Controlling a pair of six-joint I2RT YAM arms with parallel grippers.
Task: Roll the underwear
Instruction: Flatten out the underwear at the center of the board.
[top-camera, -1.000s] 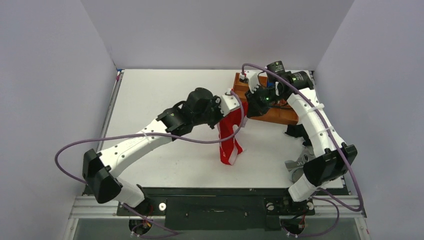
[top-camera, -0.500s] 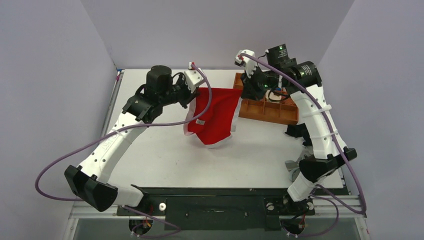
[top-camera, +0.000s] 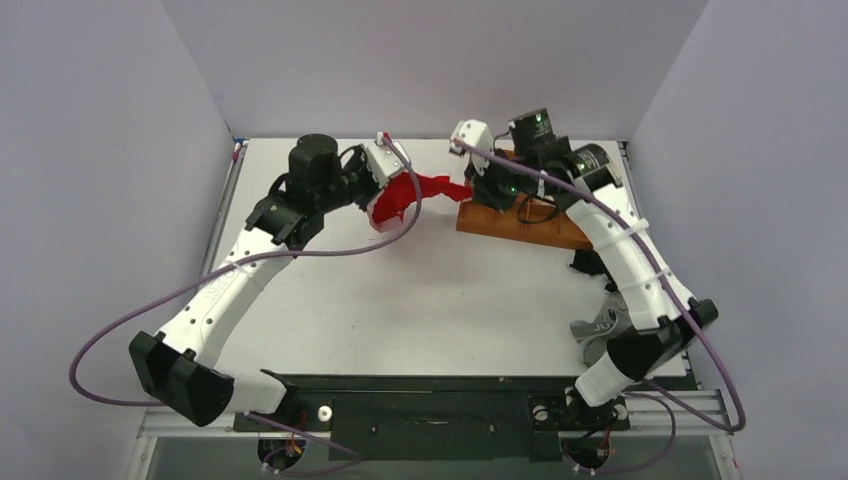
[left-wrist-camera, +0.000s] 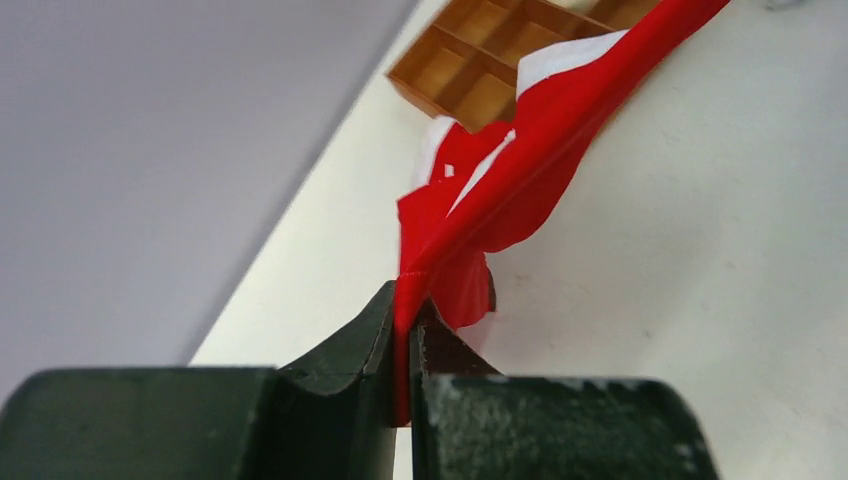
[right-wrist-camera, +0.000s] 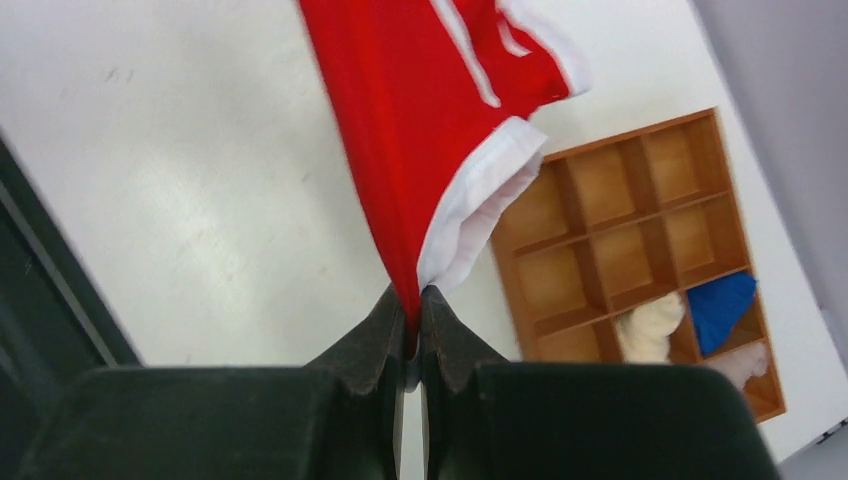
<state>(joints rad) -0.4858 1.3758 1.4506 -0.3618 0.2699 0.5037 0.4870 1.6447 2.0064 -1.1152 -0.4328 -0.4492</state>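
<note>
The red underwear (top-camera: 412, 193) with white trim hangs in the air near the table's back, stretched taut between both grippers. My left gripper (top-camera: 388, 178) is shut on its left end; in the left wrist view the fabric (left-wrist-camera: 500, 180) runs out from between my shut jaws (left-wrist-camera: 408, 310). My right gripper (top-camera: 470, 190) is shut on the right end; in the right wrist view the red fabric (right-wrist-camera: 420, 130) rises from my shut jaws (right-wrist-camera: 415, 305), white trim beside them.
A brown wooden compartment tray (top-camera: 520, 222) stands at the back right, partly under my right arm; it holds a blue roll (right-wrist-camera: 722, 305) and a white roll (right-wrist-camera: 648, 330). A grey garment (top-camera: 597, 328) lies by the right arm's base.
The underwear hung from both grippers mid-table, then was spread wide at the back. Now both grippers hold it higher and it is pulled into a narrow taut band.
</note>
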